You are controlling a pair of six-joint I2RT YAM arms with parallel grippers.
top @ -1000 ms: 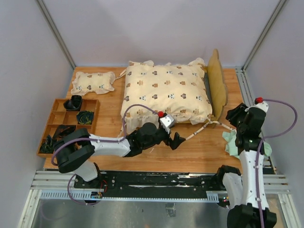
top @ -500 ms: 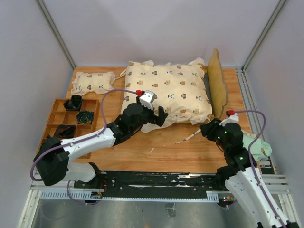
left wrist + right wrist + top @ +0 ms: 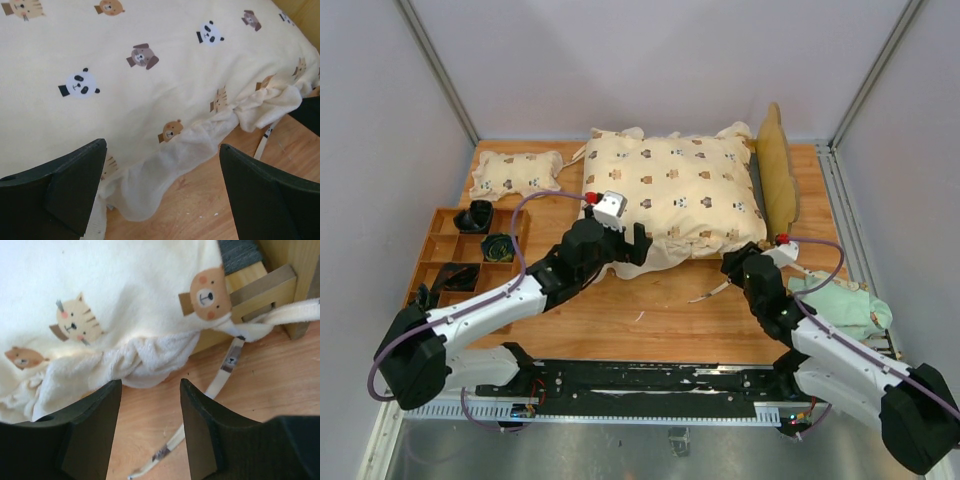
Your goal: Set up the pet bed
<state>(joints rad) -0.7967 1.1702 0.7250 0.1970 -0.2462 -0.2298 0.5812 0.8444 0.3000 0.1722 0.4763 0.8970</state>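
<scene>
Where quilt ruffle (image 3: 165, 160) meets table (image 3: 200, 212), left fingers (image 3: 260, 195) straddle.

The left arm (image 3: 500, 305) and right arm (image 3: 840, 350) are built from white links joined by black housings. A purple cable (image 3: 542, 194) is looped along each. A red cap (image 3: 588, 197) is fitted at 9 o'clock of the white wrist block (image 3: 610, 209). Matte black, wedge-shaped fingers (image 3: 75, 185) are mounted.

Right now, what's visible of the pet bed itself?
The pet bed is a light-wood frame resting on the table, wavy headboard upright at its right end. A cream animal-print quilt lies over it, hiding nearly all the base and rails. The right wrist view shows one near corner: a slotted wooden joint, a strip of grey fabric base, and a cream tie draped across it.
</scene>
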